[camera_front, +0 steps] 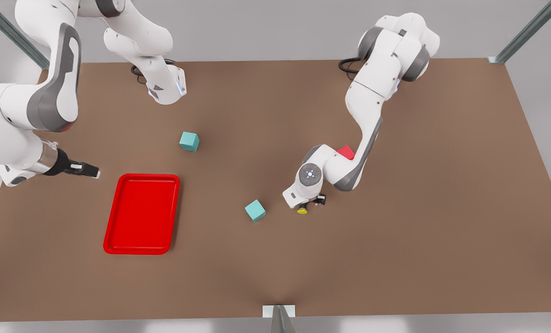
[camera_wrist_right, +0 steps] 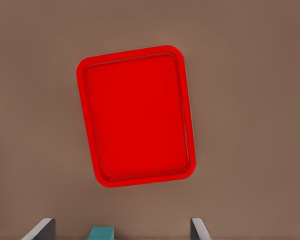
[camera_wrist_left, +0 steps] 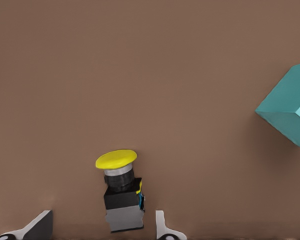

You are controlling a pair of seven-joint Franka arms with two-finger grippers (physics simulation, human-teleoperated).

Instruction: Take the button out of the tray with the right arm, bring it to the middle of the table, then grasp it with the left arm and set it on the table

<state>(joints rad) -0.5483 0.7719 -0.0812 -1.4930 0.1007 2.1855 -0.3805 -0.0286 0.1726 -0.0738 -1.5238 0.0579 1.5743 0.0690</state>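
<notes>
- The left arm [camera_front: 372,120] is reaching down from the far edge of the desk [camera_front: 442,222] on the front view's right, bringing the left gripper [camera_front: 310,205] low over the middle of the desk.
- In the left wrist view, the left gripper's fingers [camera_wrist_left: 37,227] are standing wide apart, with the button [camera_wrist_left: 121,192] sitting between them and touching neither.
- The button [camera_front: 302,211] is resting on the desk, its yellow cap pointing away from the wrist and its black-and-grey body lying nearer the gripper; whether the body is tilting slightly cannot be told.
- A teal cube [camera_front: 255,210] is lying near the button, toward the front view's left; its corner [camera_wrist_left: 290,110] is entering the left wrist view.
- The right arm [camera_front: 30,101] is hanging at the front view's left, with the right gripper [camera_front: 88,172] raised beside the tray [camera_front: 141,213] and not touching it.
- In the right wrist view, the right gripper's fingers [camera_wrist_right: 40,230] are spread wide and holding nothing; the tray [camera_wrist_right: 136,116] is lying below with its red floor bare.
- A second teal cube [camera_front: 189,141] is sitting beyond the tray, well apart from it.
- A red cube [camera_front: 345,152] is showing partly behind the left arm.
</notes>
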